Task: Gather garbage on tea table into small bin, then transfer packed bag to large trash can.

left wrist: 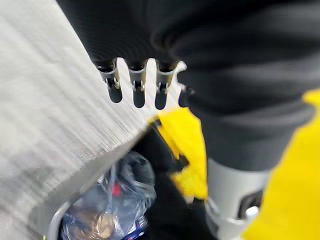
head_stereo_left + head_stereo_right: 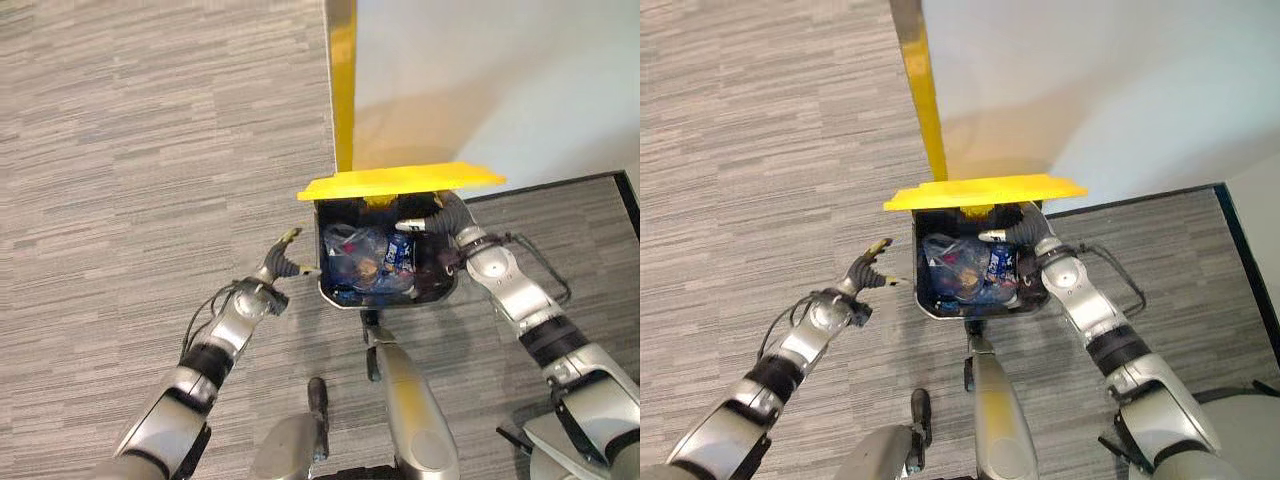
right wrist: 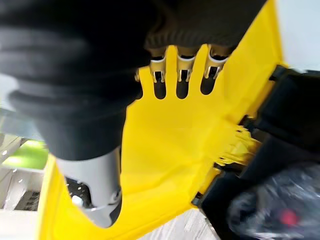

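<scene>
Rubbish lay inside the big dark trash can [image 2: 330, 290] with the flat yellow lid [image 2: 400, 181], which stood open against the pale wall [image 2: 500, 80]. We saw the clear plastic bag of packed garbage [image 2: 362, 262] sitting down in the can, with wrappers and a blue thing showing through it. Our right hand [image 2: 430, 222] was up at the back of the can, just under the yellow lid, with its fingers [image 3: 181, 75] straight and held apart near the lid's underside. We could not tell if they were touching the lid or just next to it. Our left hand [image 2: 284, 256] was out in the air just beside the can's left wall, over the grey striped carpet [image 2: 150, 150], with its fingers [image 1: 137, 89] spread and holding nothing. We thought the bag looked dropped in, so the job seemed nearly done. To finish it well, we thought both hands should pull away slowly and stay loose. The right hand should go carefully so the lid does not slam down on it, and the left hand should not bump the can's rim.
</scene>
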Tool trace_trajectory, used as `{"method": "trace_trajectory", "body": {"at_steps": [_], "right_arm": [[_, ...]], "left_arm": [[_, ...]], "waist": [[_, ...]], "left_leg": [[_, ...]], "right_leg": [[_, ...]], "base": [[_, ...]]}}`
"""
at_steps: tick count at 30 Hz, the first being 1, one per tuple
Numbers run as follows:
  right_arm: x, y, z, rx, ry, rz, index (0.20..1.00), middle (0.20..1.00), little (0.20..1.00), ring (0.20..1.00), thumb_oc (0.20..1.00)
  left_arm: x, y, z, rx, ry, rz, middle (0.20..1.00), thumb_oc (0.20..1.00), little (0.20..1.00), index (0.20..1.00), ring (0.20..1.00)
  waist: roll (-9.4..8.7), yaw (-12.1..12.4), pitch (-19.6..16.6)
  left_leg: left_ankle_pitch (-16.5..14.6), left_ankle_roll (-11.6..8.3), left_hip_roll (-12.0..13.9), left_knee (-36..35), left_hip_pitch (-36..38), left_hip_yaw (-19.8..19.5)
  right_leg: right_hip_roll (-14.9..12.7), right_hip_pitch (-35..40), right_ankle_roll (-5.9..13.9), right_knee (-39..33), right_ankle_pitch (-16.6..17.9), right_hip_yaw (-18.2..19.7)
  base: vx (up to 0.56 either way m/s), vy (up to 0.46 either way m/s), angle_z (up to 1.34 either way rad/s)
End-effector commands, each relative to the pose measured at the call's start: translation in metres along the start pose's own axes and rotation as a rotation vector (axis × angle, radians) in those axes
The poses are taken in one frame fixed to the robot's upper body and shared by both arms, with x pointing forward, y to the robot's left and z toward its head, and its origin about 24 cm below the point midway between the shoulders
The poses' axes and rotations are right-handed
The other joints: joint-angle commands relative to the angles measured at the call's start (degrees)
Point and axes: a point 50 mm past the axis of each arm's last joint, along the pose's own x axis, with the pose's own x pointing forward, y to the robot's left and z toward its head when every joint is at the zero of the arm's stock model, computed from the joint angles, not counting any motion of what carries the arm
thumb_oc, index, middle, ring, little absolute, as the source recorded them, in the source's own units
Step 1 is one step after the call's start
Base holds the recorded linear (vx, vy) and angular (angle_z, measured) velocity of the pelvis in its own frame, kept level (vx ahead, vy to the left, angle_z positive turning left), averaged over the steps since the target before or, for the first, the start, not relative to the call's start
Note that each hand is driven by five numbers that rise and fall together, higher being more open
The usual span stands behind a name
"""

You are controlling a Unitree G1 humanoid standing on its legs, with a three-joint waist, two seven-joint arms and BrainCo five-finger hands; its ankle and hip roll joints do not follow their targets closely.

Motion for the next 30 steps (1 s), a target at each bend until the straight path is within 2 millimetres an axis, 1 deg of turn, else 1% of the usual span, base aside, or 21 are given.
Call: {"method": "trace_trajectory", "body": {"at_steps": [1,2,3,4,5,6,9,10,11,12,14,17,18,19,20,21,22,23,24,26,30], "right_arm": [[-0.003,0.012,0.008,0.038,-0.071,0.025,1.000,1.000,1.000,1.000,1.000],[-0.003,0.013,0.008,0.039,-0.069,0.026,1.000,1.000,1.000,1.000,1.000],[-0.016,0.014,-0.010,0.074,-0.018,0.015,1.000,1.000,1.000,1.000,1.000],[-0.021,0.014,-0.015,0.080,-0.003,0.013,1.000,1.000,1.000,1.000,1.000],[-0.021,0.014,-0.014,0.081,-0.003,0.013,1.000,1.000,1.000,1.000,1.000],[-0.031,0.013,-0.028,0.085,0.044,0.013,1.000,1.000,1.000,1.000,1.000],[-0.047,0.010,-0.050,0.080,0.130,0.008,1.000,1.000,1.000,1.000,1.000],[-0.057,0.012,-0.065,0.069,0.194,0.020,1.000,1.000,1.000,1.000,1.000],[-0.058,0.012,-0.065,0.069,0.195,0.020,1.000,1.000,1.000,1.000,1.000],[-0.063,0.013,-0.072,0.066,0.224,0.025,1.000,1.000,1.000,1.000,1.000],[-0.073,0.014,-0.083,0.061,0.268,0.028,1.000,1.000,1.000,1.000,1.000],[-0.088,0.010,-0.098,0.048,0.334,0.026,1.000,1.000,1.000,1.000,1.000],[-0.090,0.011,-0.101,0.049,0.349,0.026,1.000,1.000,1.000,1.000,1.000],[-0.096,0.011,-0.108,0.059,0.383,0.010,1.000,1.000,1.000,1.000,1.000],[-0.103,0.010,-0.113,0.066,0.402,-0.001,1.000,1.000,1.000,1.000,1.000],[-0.110,0.009,-0.120,0.072,0.439,-0.008,1.000,1.000,1.000,1.000,1.000],[-0.111,0.007,-0.121,0.071,0.445,-0.017,1.000,1.000,1.000,1.000,1.000],[-0.115,0.004,-0.124,0.067,0.462,-0.027,1.000,1.000,1.000,1.000,1.000],[-0.118,0.002,-0.126,0.065,0.471,-0.032,1.000,1.000,1.000,1.000,1.000],[-0.130,-0.008,-0.133,0.056,0.509,-0.064,1.000,1.000,1.000,1.000,1.000],[-0.136,-0.011,-0.137,0.042,0.534,-0.071,1.000,1.000,1.000,1.000,1.000]], "left_arm": [[-0.022,0.022,-0.019,-0.087,0.008,0.049,1.000,1.000,1.000,1.000,1.000],[-0.022,0.022,-0.019,-0.087,0.010,0.048,1.000,1.000,1.000,1.000,1.000],[-0.047,0.032,-0.047,-0.155,0.092,0.111,1.000,1.000,1.000,1.000,1.000],[-0.056,0.035,-0.057,-0.180,0.124,0.131,1.000,1.000,1.000,1.000,1.000],[-0.056,0.035,-0.057,-0.179,0.124,0.131,1.000,1.000,1.000,1.000,1.000],[-0.073,0.041,-0.076,-0.228,0.187,0.174,1.000,1.000,1.000,1.000,1.000],[-0.092,0.047,-0.096,-0.260,0.269,0.222,1.000,1.000,1.000,1.000,1.000],[-0.102,0.048,-0.107,-0.268,0.318,0.242,1.000,1.000,1.000,1.000,1.000],[-0.102,0.048,-0.107,-0.269,0.318,0.242,1.000,1.000,1.000,1.000,1.000],[-0.106,0.048,-0.111,-0.263,0.336,0.241,1.000,1.000,1.000,1.000,1.000],[-0.109,0.050,-0.115,-0.242,0.357,0.234,1.000,1.000,1.000,1.000,1.000],[-0.114,0.051,-0.118,-0.223,0.378,0.223,1.000,1.000,1.000,1.000,1.000],[-0.115,0.052,-0.119,-0.222,0.382,0.224,1.000,1.000,1.000,1.000,1.000],[-0.120,0.054,-0.123,-0.215,0.404,0.243,1.000,1.000,1.000,1.000,1.000],[-0.120,0.052,-0.121,-0.215,0.392,0.228,1.000,1.000,1.000,1.000,1.000],[-0.122,0.055,-0.122,-0.222,0.392,0.245,1.000,1.000,1.000,1.000,1.000],[-0.121,0.051,-0.124,-0.245,0.401,0.243,1.000,1.000,1.000,1.000,1.000],[-0.124,0.049,-0.126,-0.251,0.409,0.240,1.000,1.000,1.000,1.000,1.000],[-0.125,0.049,-0.127,-0.250,0.418,0.241,1.000,1.000,1.000,1.000,1.000],[-0.131,0.045,-0.132,-0.250,0.445,0.219,1.000,1.000,1.000,1.000,1.000],[-0.133,0.042,-0.135,-0.253,0.458,0.215,1.000,1.000,1.000,1.000,1.000]], "waist": [[-3.11,1.4,-4.3],[-3.15,1.4,-4.4],[-3.06,3.3,-4.7],[-3.18,3.9,-4.8],[-3.55,3.7,-4.9],[-3.57,4.3,-5.5],[-3.35,4.6,-6.8],[-3.06,4.2,-6.8],[-3.07,4.2,-6.8],[-2.83,4.3,-6.7],[-2.40,4.6,-6.9],[-0.60,5.3,-8.2],[0.01,5.6,-8.3],[0.08,6.0,-8.6],[-1.06,6.2,-9.5],[-2.55,6.6,-11.3],[-2.66,6.5,-12.2],[-2.61,6.3,-12.8],[-2.58,6.3,-13.3],[-2.25,5.7,-14.9],[-2.31,5.6,-15.9]], "left_leg": [[-10.5,3.15,-5.1,7.1,2.2,2.1],[-10.6,3.15,-5.1,7.2,2.2,2.1],[-11.0,4.03,-5.9,10.5,1.1,1.9],[-10.8,4.30,-6.3,11.2,0.4,1.6],[-10.5,4.33,-6.7,11.1,0.3,1.5],[-9.7,4.73,-7.4,11.0,-0.2,1.3],[-8.1,4.93,-7.6,8.8,0.9,1.7],[-6.1,5.16,-7.2,7.2,1.4,2.0],[-6.1,5.17,-7.2,7.1,1.4,2.0],[-4.8,5.26,-6.9,6.0,1.3,2.1],[-3.4,5.46,-6.5,5.1,0.3,2.2],[-0.6,5.46,-4.3,1.9,-1.2,2.6],[0.4,5.48,-3.6,1.0,-1.5,3.0],[0.8,4.91,-2.9,0.9,-1.9,3.4],[1.0,4.11,-3.2,0.5,-1.8,2.4],[1.7,3.22,-2.9,0.0,-2.5,2.8],[2.1,2.58,-2.0,-0.6,-2.9,3.4],[2.4,2.41,-1.6,-1.6,-2.6,3.3],[2.5,2.25,-1.3,-2.4,-2.1,3.7],[4.0,1.27,-0.3,-5.0,-0.6,4.0],[4.8,0.90,0.1,-6.9,0.4,4.0]], "right_leg": [[-5.2,-0.7,8.65,-13.6,10.1,-3.4],[-5.2,-0.7,8.64,-13.6,10.1,-3.3],[-5.2,1.1,8.69,-14.6,9.6,-3.9],[-5.1,1.5,8.74,-14.8,9.3,-4.1],[-5.5,1.3,8.76,-14.8,9.4,-4.0],[-5.6,1.8,8.90,-15.0,8.7,-4.5],[-5.7,2.3,9.08,-14.4,7.3,-5.6],[-5.6,2.2,9.53,-11.4,7.7,-5.6],[-5.7,2.1,9.54,-11.3,7.6,-5.6],[-5.3,2.4,9.62,-8.8,6.3,-5.4],[-5.2,3.1,8.52,-3.4,4.3,-4.6],[-4.0,3.5,6.60,8.3,-1.0,-1.8],[-4.1,3.2,6.35,12.6,-1.3,-1.2],[-4.5,4.8,6.70,11.7,-1.7,-0.5],[-3.1,9.6,5.87,6.4,-4.1,-0.2],[-1.9,13.2,5.94,-1.4,-4.8,-0.1],[-0.4,14.6,6.02,-5.4,-3.8,0.8],[0.2,15.2,5.91,-7.0,-3.4,1.6],[0.2,16.1,5.85,-8.6,-2.9,1.4],[0.4,19.4,5.36,-13.4,-2.5,0.5],[0.7,21.4,5.13,-15.9,-2.2,0.2]], "base": [[-0.09,-0.003,0.02],[-0.08,0.040,-0.02],[-0.12,0.059,-0.03],[-0.13,0.057,-0.11],[-0.14,0.064,-0.27],[-0.12,0.073,-0.38],[-0.09,0.084,-0.29],[-0.07,0.053,-0.34],[-0.11,0.048,-0.20],[-0.11,0.018,-0.24],[-0.17,0.016,-0.20],[-0.14,-0.003,-0.02],[-0.08,-0.052,-0.12],[0.04,-0.164,-0.29],[0.12,-0.282,-0.37],[0.17,-0.329,-0.20],[0.13,-0.264,0.12],[0.12,-0.188,0.07],[0.15,-0.160,-0.22],[0.13,-0.126,-0.36],[0.03,-0.027,-0.02]]}}
